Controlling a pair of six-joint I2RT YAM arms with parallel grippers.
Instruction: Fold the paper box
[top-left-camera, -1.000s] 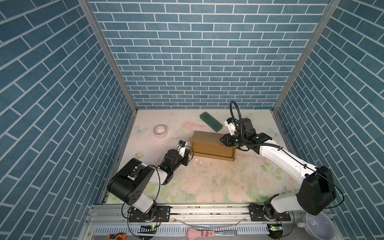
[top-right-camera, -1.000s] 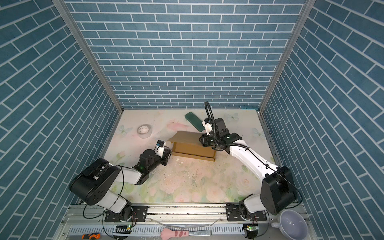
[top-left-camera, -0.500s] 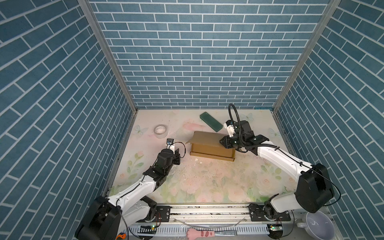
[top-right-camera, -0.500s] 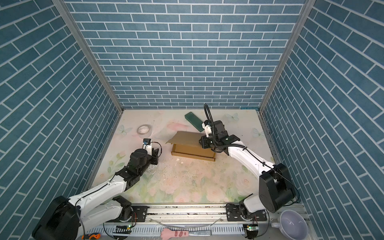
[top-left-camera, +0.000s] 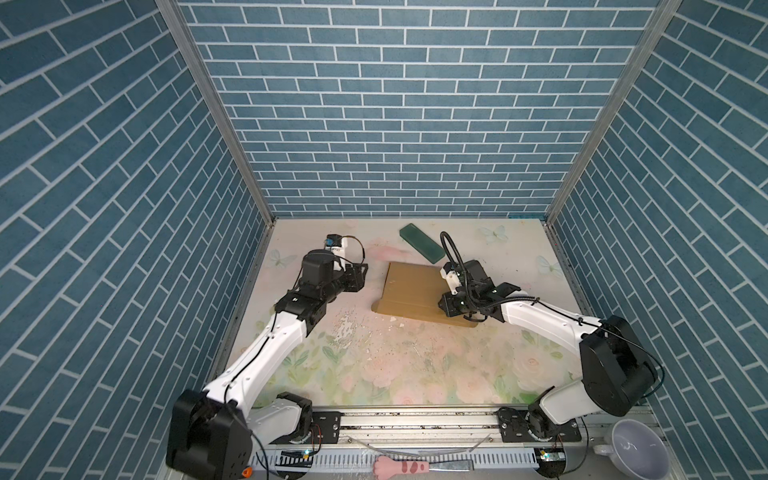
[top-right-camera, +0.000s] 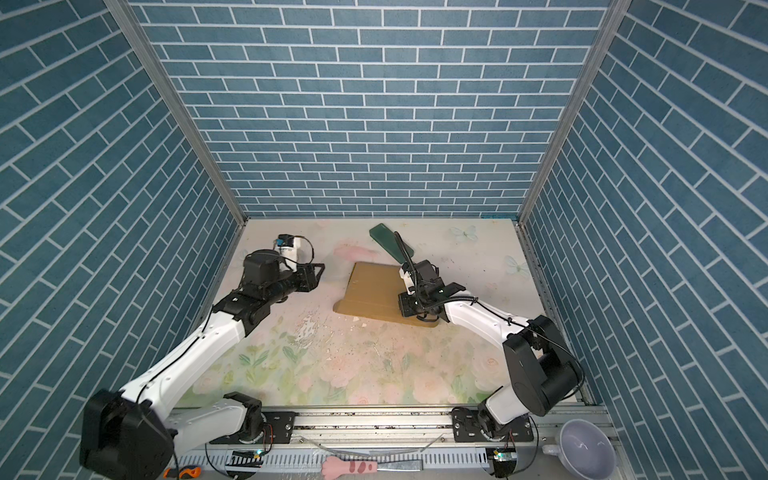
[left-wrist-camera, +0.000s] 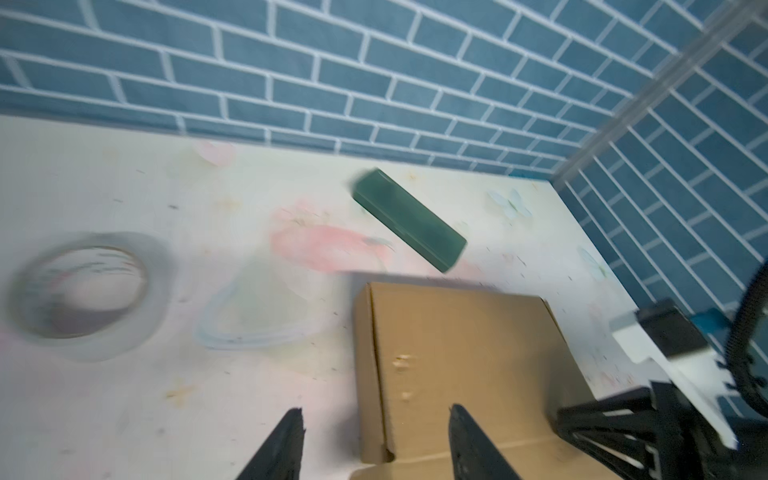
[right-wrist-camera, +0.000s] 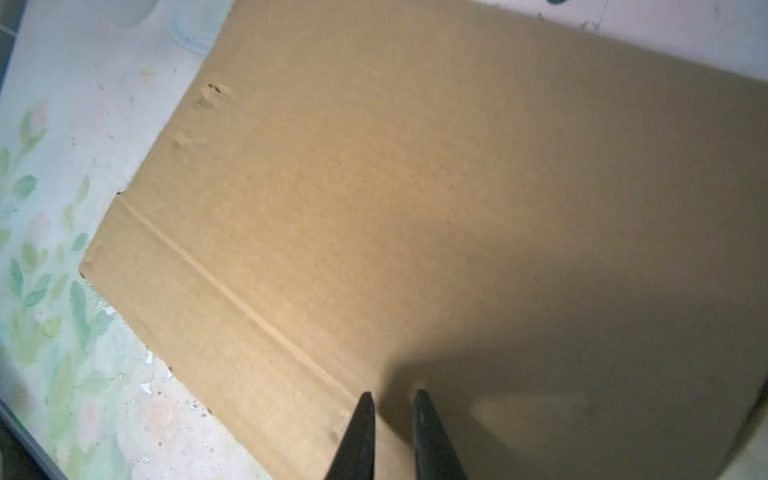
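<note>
The paper box is brown cardboard, folded, in the middle of the mat. Its lid slopes down to a front flap that sticks out over the mat. My right gripper rests on the lid's right part, near the flap crease. It is shut to a narrow gap, with nothing between the fingers. My left gripper hovers open just left of the box. In the left wrist view its fingers straddle the box's left edge without touching it.
A dark green block lies behind the box. A tape roll sits at the back left, under my left arm. Scuffed patches mark the mat in front. A mug and a pink paw tool lie off the mat.
My left arm has stretched out and lifted toward the back left, and its gripper has opened. The right gripper has slid forward and down on the lid, and the lid now lies lower.
</note>
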